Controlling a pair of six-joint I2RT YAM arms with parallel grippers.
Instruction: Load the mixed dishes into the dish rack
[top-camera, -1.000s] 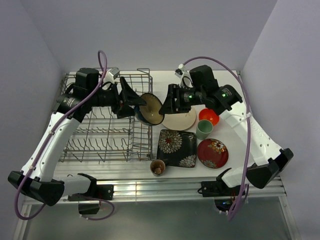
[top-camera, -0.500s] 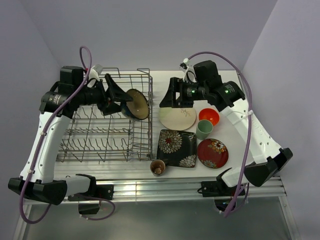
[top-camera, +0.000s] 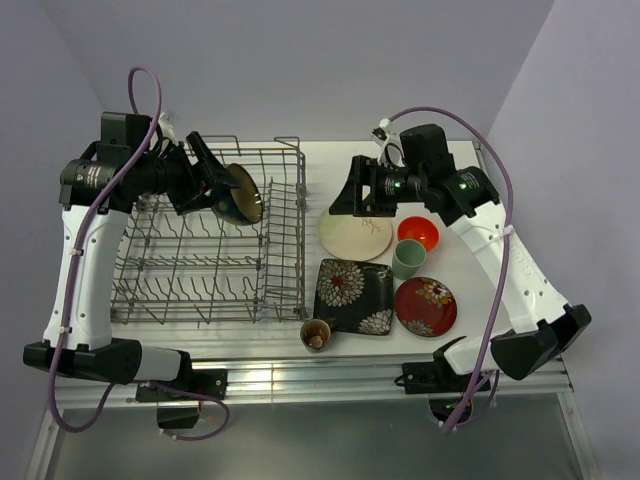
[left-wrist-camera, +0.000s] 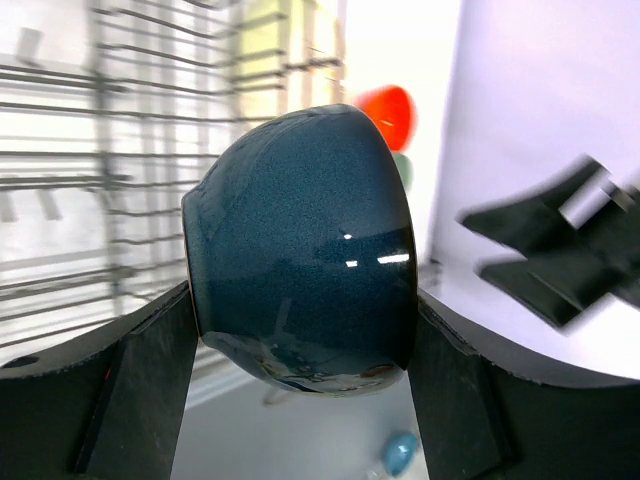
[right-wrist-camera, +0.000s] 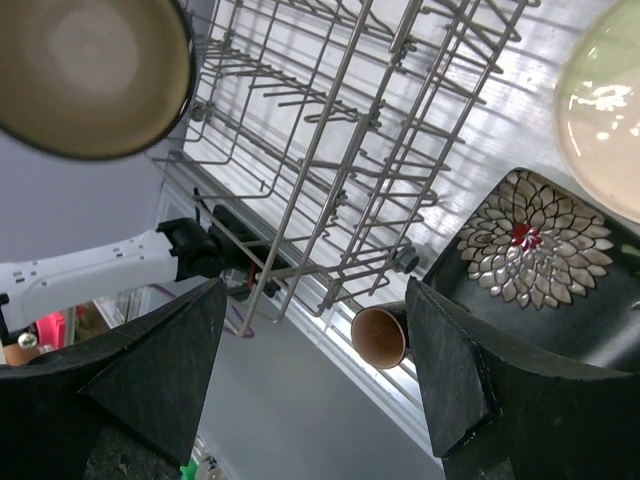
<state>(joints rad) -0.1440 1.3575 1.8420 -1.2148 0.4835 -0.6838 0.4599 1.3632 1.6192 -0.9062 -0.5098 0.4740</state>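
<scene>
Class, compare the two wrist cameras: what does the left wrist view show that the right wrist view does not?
Only left wrist: the dark blue bowl from its glossy outside, clamped in the left gripper, and the orange bowl. Only right wrist: black floral plate, brown cup. Both: that bowl, the pale plate and the dish rack.

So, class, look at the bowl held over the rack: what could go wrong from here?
The left pincer holds the dark blue bowl only by its glossy, curved outside, tipped on edge above the dish rack. It might slip and drop onto the wires. Lowered at this tilt, its rim could snag on the upright tines.
</scene>
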